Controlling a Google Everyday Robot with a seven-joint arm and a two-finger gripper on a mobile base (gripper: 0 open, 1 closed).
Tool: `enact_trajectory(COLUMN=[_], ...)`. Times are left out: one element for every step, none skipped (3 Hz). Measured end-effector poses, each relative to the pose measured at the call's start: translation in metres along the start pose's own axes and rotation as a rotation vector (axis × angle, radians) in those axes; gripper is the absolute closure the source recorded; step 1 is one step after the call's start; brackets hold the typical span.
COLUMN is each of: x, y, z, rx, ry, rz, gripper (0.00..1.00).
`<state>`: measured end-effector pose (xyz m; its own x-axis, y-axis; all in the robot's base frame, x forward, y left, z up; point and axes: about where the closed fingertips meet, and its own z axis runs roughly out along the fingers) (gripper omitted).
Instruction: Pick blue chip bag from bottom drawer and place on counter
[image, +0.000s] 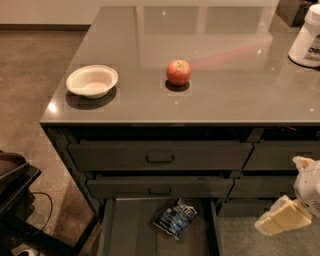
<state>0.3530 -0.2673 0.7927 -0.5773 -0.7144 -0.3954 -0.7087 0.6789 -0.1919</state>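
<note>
The claw (283, 217) hangs low, right of the bottom drawer (131, 225).
It's pulled open, leaving the blue chip bag (175, 218) reachable; claw's state: open.

Gripper (281, 218) low at far right edge, angled down-left, hanging in air.

The blue chip bag (175, 218), crinkled with white lettering, is laid flat and askew on the floor of the bottom drawer (131, 226), which is pulled open below the glossy grey counter (235, 95). The gripper (283, 218) is held low at the right, apart from the bag.
</note>
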Motion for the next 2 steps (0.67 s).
enact_trajectory(x=[0.000,0.018], y=[0.000,0.012], z=[0.000,0.028], rx=[0.000,-0.044], ry=[0.000,-0.052], rz=[-0.001,0.068], gripper=[0.00,0.00])
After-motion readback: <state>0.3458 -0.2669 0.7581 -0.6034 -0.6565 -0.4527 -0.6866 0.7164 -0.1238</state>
